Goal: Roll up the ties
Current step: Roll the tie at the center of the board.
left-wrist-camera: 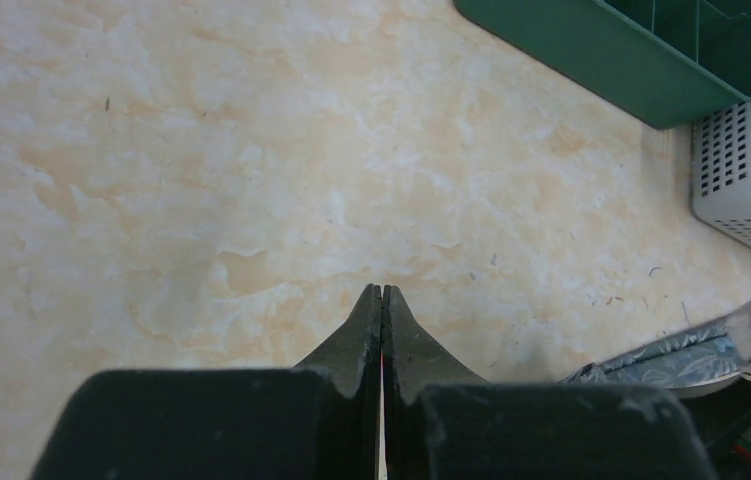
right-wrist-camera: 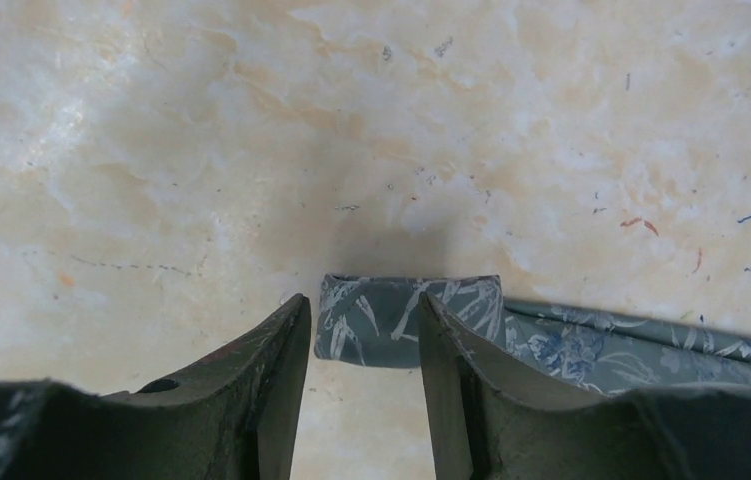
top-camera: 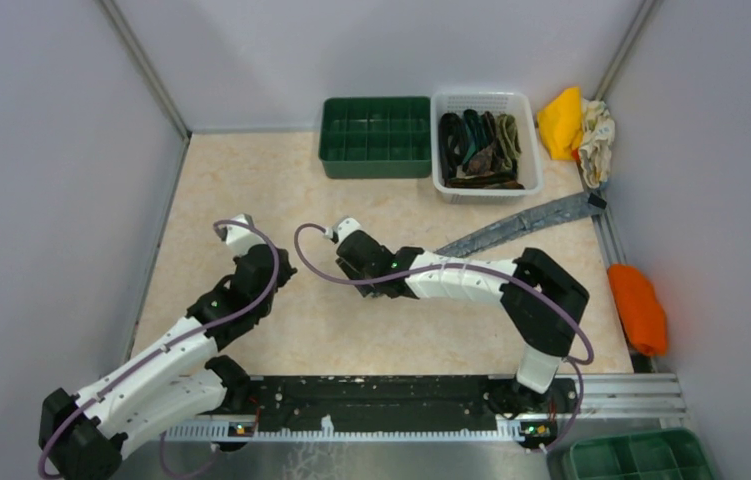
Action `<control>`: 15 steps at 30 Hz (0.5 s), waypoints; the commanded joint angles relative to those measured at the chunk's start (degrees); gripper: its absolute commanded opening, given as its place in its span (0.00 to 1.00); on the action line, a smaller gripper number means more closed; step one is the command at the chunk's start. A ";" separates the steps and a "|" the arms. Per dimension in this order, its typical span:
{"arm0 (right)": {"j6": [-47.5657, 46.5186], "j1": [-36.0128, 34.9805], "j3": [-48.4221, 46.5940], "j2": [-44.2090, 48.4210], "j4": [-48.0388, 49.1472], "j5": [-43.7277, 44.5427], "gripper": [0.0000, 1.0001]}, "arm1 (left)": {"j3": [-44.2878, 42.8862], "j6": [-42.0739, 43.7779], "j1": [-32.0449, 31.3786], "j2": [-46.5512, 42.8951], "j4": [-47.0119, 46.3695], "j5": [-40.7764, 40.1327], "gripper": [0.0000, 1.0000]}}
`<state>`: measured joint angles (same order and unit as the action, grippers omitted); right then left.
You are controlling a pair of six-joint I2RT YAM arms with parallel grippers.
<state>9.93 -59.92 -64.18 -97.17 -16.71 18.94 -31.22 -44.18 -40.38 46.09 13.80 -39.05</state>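
Note:
A grey patterned tie (top-camera: 531, 222) lies flat as a strip running from the table's middle toward the back right. Its near end is folded into a small roll (right-wrist-camera: 391, 320), hidden under the right arm in the top view. My right gripper (right-wrist-camera: 363, 300) is open, and the roll lies on the table just past its fingertips, not gripped. In the top view that gripper (top-camera: 383, 283) sits mid-table. My left gripper (left-wrist-camera: 382, 290) is shut on nothing over bare table, to the left (top-camera: 284, 272). The tie (left-wrist-camera: 671, 357) shows at its right. More ties (top-camera: 481, 148), dark coils, fill the white basket (top-camera: 529, 178).
A green compartment tray (top-camera: 375, 135) stands beside the basket at the back. A yellow cloth (top-camera: 561, 122) and a pale cloth (top-camera: 599, 140) lie in the back right corner. An orange cloth (top-camera: 638, 305) lies at the right edge. Another green bin (top-camera: 641, 455) sits at the near right.

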 commanded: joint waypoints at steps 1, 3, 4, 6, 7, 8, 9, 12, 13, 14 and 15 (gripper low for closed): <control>-2.26 -0.57 -3.81 -3.83 -1.28 1.67 0.44 | 0.64 -1.23 -0.05 -1.25 2.27 -3.42 0.00; -1.56 -0.50 -4.99 -4.83 -3.66 1.66 0.44 | 0.89 -1.05 -0.06 -1.79 2.36 -3.70 0.00; -0.94 -0.55 -4.80 -4.76 -4.17 1.71 0.44 | 0.90 -0.92 -0.03 -2.05 2.47 -3.75 0.00; 0.12 -0.54 -3.22 -3.64 -4.03 1.18 0.44 | 0.91 -0.15 0.01 -2.35 2.19 -3.63 0.00; 0.86 -0.55 -2.16 -2.95 -3.69 0.96 0.45 | 0.90 0.17 0.04 -2.32 1.95 -3.54 0.00; 1.27 -0.57 -0.88 -2.03 -3.35 0.71 0.45 | 0.90 0.26 -0.01 -2.25 1.77 -3.45 0.00; 1.65 -0.55 -0.06 -1.64 -3.11 0.68 0.48 | 0.90 0.60 0.03 -2.15 1.28 -3.23 0.00; 2.37 -0.59 1.25 -1.72 -2.61 0.37 0.51 | 1.15 1.33 0.04 -1.51 0.02 -2.51 0.00; 2.51 -0.55 1.47 -1.92 -2.43 0.28 0.52 | 1.27 1.66 0.04 -1.17 -0.44 -2.33 0.00; 2.65 -0.55 1.51 -2.25 -2.41 0.09 0.52 | 1.18 1.70 -0.01 -0.78 -0.53 -2.20 0.00; 2.97 -0.57 1.44 -2.58 -2.63 0.05 0.53 | 1.07 1.66 -0.01 -0.45 -0.50 -2.11 0.00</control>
<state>11.07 -59.96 -63.09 -101.41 -20.18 19.27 -30.89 -43.64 -40.38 44.75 15.14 -41.34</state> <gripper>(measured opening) 0.518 0.005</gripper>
